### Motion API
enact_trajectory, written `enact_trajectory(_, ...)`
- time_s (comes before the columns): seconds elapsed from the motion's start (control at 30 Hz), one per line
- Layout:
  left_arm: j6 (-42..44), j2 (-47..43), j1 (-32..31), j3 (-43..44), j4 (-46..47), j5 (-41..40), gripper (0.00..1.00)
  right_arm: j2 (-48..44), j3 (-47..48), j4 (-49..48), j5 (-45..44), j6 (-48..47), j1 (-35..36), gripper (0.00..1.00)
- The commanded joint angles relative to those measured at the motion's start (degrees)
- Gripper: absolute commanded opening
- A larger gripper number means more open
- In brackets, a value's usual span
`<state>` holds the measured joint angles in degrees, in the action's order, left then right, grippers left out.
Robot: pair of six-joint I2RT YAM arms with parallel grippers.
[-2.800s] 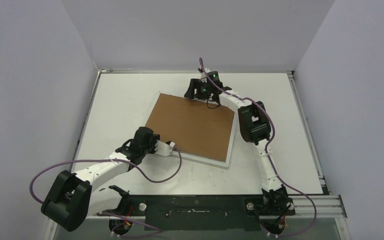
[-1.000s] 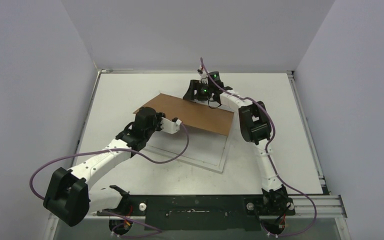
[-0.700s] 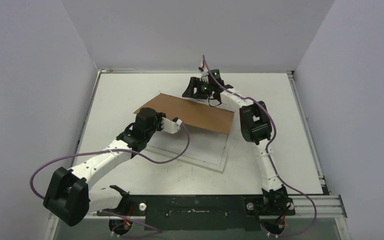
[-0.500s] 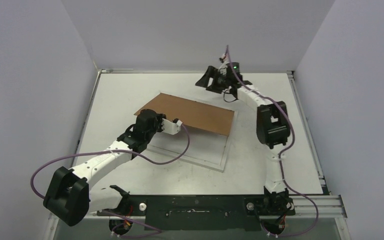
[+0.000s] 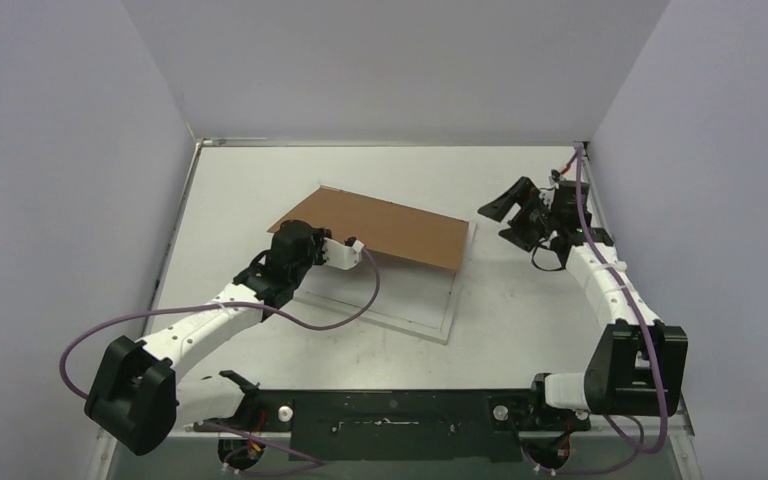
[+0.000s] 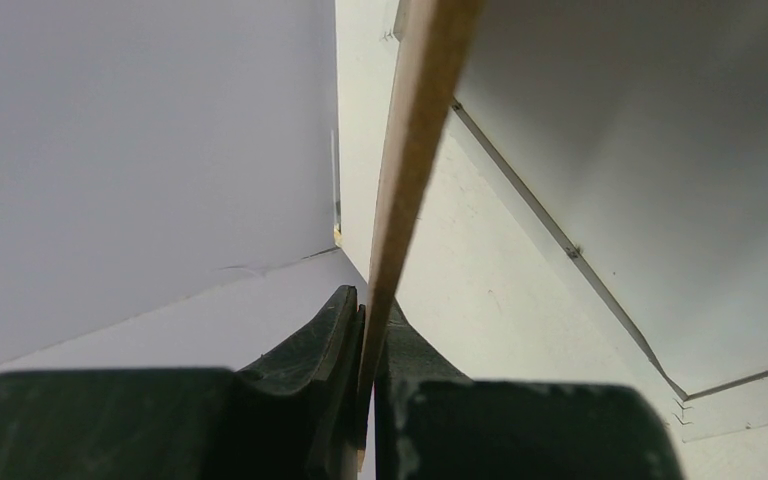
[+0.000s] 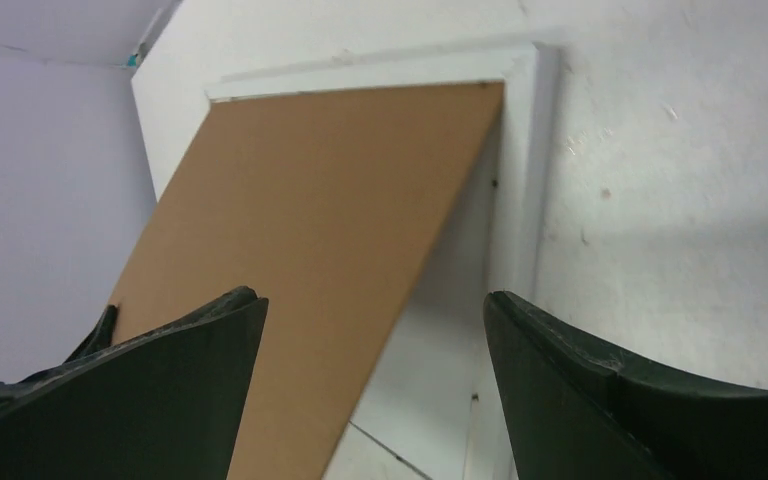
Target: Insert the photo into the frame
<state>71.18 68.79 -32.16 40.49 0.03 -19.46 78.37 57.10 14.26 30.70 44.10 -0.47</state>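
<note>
Frame (image 5: 458, 290) lies flat near the middle of the table (image 5: 260, 190). From above we see only its right and near sides, because a brown board (image 5: 380, 225) tilts over the rest, far edge down at the frame and near edge raised. Whether the photo sits under that board we cannot tell; it shows in no view. Our left pincer (image 5: 357, 245) is clamped tight on the board's raised edge, which the left wrist view shows edge-on between the jaws. Our right pincer (image 5: 507, 215) hangs well apart to the right, jaws spread wide, holding and touching nothing; its wrist view cuts both fingers off at the bottom.
</note>
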Motion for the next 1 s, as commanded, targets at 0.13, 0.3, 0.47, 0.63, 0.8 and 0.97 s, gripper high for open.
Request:
enact_trajectory(0.13, -3.8, -3.5, 0.0, 0.9, 8.5, -1.3, 0.0, -7.7, -10.9, 0.6, 10.4, 11.7, -2.1, 0.82)
enact_trajectory(0.3, -3.6, -3.5, 0.0, 0.6, 8.8, -0.9, 0.0, -6.6, -15.6, -11.7, 13.3, 22.2, -1.6, 0.79)
enact_trajectory(0.47, -3.2, -3.6, 0.0, 0.1, 9.3, -0.8, 0.0, -2.4, -16.7, -20.0, 12.5, 28.4, 2.8, 0.74)
enact_trajectory(0.63, -3.1, -3.6, 0.0, 0.1, 9.5, -0.7, 0.0, 2.1, -14.5, -22.5, 10.4, 30.9, 8.0, 0.7)
enact_trajectory(0.8, -3.3, -3.9, 0.0, -0.1, 9.2, -0.7, 0.0, 2.6, -13.8, -21.3, 8.4, 31.1, 8.9, 0.59)
enact_trajectory(0.97, -3.0, -4.5, 0.0, -0.9, 9.5, -0.7, 0.0, 3.0, -13.6, -24.5, 6.2, 32.4, 10.2, 0.09)
